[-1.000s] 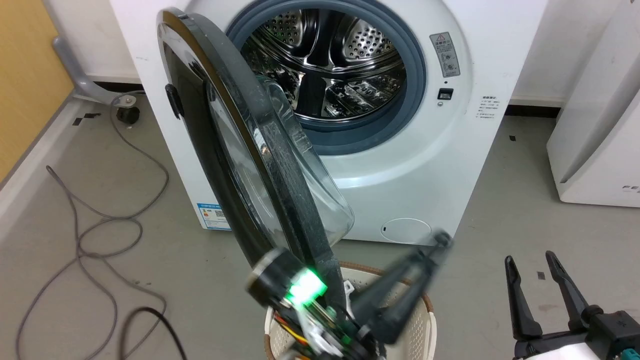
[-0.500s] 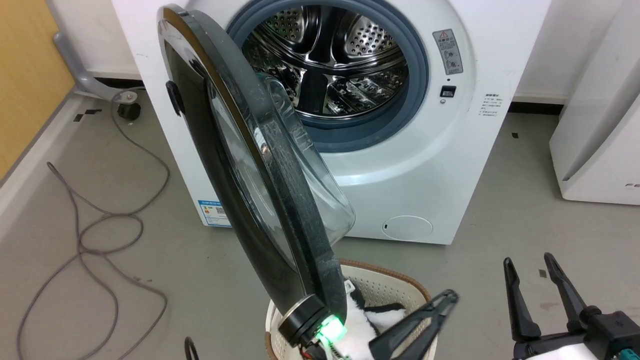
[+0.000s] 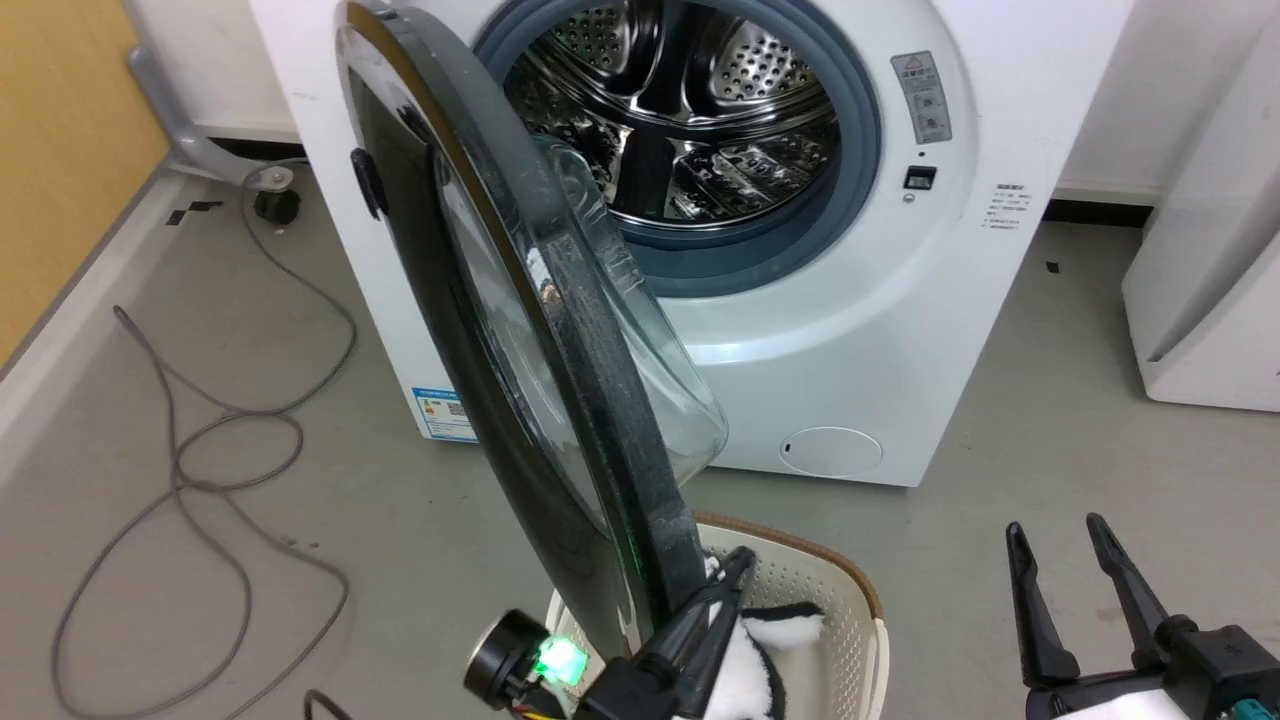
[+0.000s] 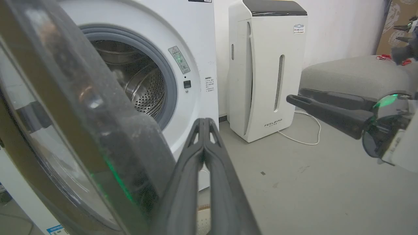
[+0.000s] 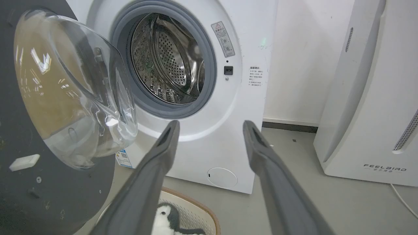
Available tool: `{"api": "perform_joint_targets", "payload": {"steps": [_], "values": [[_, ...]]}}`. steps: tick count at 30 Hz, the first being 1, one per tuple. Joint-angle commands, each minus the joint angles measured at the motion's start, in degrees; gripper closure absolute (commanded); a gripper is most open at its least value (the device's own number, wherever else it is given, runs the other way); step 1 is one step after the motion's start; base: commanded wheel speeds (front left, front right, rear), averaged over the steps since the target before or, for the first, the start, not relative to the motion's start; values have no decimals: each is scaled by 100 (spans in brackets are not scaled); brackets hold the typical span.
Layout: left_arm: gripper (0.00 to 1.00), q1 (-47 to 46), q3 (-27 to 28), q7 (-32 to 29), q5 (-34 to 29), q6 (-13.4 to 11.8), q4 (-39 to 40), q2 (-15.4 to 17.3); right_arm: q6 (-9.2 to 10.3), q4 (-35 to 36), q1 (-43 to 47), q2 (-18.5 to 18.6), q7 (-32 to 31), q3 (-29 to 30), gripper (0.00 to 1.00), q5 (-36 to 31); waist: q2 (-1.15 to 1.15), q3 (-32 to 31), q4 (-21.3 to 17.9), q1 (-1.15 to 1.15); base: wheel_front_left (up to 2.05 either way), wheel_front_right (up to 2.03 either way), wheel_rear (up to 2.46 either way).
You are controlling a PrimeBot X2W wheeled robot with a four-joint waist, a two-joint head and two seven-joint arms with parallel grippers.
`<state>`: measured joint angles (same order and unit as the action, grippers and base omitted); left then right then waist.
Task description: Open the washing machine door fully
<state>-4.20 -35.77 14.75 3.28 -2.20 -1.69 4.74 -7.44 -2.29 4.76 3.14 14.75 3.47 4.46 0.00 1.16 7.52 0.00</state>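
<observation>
The white washing machine [image 3: 850, 330] stands with its drum mouth uncovered. The washing machine door [image 3: 590, 400] is swung out about halfway, its edge towards me and its glass bowl [image 3: 660, 350] facing right. My left gripper [image 3: 742, 562] is shut and empty, its tips just right of the door's lower inner rim; whether it touches I cannot tell. In the left wrist view the shut left gripper [image 4: 204, 122] sits beside the door [image 4: 81, 114]. My right gripper [image 3: 1065, 535] hangs open at the lower right, away from the door. In the right wrist view the right gripper [image 5: 210, 125] is open in front of the machine [image 5: 228, 130].
A cream laundry basket [image 3: 850, 590] holding a black-and-white plush toy [image 3: 790, 630] sits on the floor under the door's lower edge. Grey cables [image 3: 200, 430] loop across the floor at left. A white appliance [image 3: 1210, 300] stands at right.
My left gripper swung from out to the right of the door in to its lower inner rim. The head camera shifted a little. The door's angle and the right gripper look unchanged.
</observation>
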Motion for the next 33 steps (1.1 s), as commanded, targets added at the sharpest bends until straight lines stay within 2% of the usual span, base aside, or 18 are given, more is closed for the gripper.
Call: {"api": "perform_joint_targets", "payload": {"steps": [1,9,18,33], "values": [[100,110,106,25,32,-42,-63,4,-5,-28,35,-26,25,-4,0,-27,0,5,46,0,0,0,0],[100,227,404,25,57,-79,-74,-43,-5,-100,35,-26,25,-22,0,-6,0,-16,257,0,0,0,0],[100,386,461,25,-65,34,78,-14,-5,-139,64,-26,25,-54,0,75,0,-67,568,0,0,0,0],[100,729,629,25,-133,-39,408,160,-5,-134,126,-26,25,-156,0,185,0,-63,1432,0,0,0,0]]}}
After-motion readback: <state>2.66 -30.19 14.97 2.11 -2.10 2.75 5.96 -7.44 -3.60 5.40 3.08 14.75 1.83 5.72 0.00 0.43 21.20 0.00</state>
